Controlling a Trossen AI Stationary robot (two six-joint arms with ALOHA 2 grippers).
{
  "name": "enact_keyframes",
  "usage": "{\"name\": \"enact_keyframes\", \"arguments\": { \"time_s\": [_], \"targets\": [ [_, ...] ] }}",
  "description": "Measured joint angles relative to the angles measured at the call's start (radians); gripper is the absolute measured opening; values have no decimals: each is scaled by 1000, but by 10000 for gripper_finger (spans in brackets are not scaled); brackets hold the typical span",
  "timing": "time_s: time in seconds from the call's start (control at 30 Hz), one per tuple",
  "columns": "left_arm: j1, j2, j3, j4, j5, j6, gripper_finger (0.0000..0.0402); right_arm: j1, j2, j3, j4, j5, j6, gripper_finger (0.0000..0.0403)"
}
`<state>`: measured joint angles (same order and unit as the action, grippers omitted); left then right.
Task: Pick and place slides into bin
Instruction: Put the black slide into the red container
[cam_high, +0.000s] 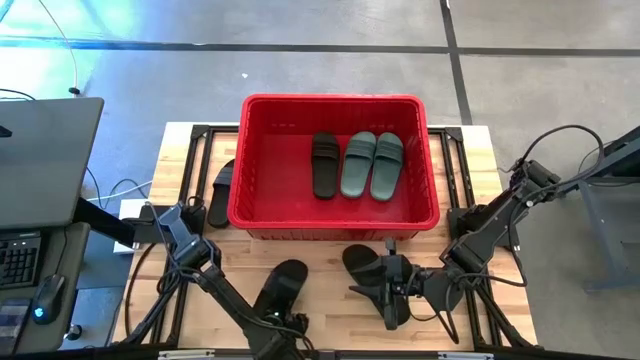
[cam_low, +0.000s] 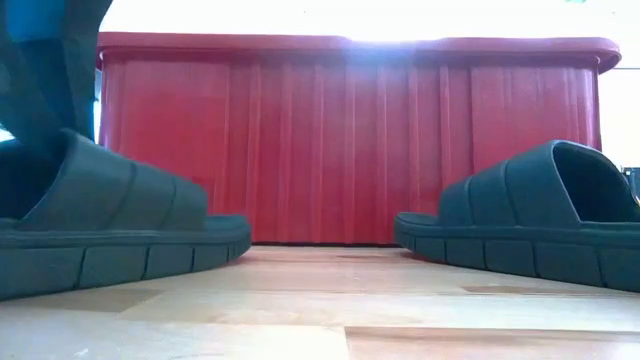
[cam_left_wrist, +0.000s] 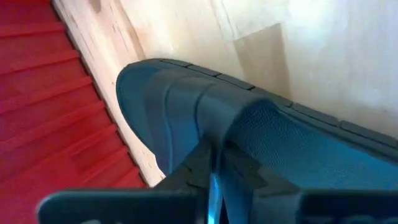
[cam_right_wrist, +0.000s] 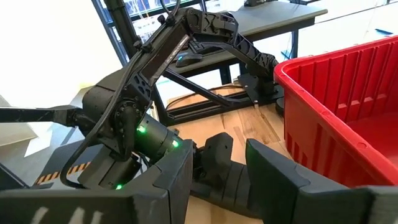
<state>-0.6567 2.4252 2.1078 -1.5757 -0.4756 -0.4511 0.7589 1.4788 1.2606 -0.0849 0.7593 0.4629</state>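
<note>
A: What lies nearest on the desk?

B: Two black slides. The left slide runs near-left to far-right, toe toward the bin. The left pincer is near its middle. The left wrist view shows that pincer's dark fingers pressed together on the slide's edge, which the high view hides.

A: And the right one?

B: The right slide lies near the bin's near wall, long axis running far-left to near-right. The right pincer is over its middle. In the right wrist view its fingers stand spread, with the left arm in view between them; they do not touch the slide.

A: What does the low view add?

B: Both slides sit flat on their soles, left and right, with the bin's ribbed red wall behind them. Neither pincer shows clearly there.

A: Farther back?

B: Inside the bin, three slides lie side by side, long axes near to far: one black, then two green and. A fourth black slide rests on the desk just left of the bin, also lengthwise near to far. Only the high view shows these four.
</note>
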Motion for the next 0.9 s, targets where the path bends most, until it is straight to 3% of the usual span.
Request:
{"name": "enact_keyframes", "arguments": {
  "time_s": [0.2,0.4,0.47,0.67,0.9],
  "targets": [
    [6,-23,34,4,83,1,5,0,0,0,0,0,-12,138],
    [0,-83,197,11,68,-2,4,0,0,0,26,17,-82,138],
    [1,-102,249,17,8,13,3,0,0,0,52,24,-115,138],
    [11,-246,230,1,-124,-37,2,15,-37,0,115,1,-184,138],
    [31,-383,242,41,-430,-1,1,83,-129,0,123,34,-302,138]
  ]
}}
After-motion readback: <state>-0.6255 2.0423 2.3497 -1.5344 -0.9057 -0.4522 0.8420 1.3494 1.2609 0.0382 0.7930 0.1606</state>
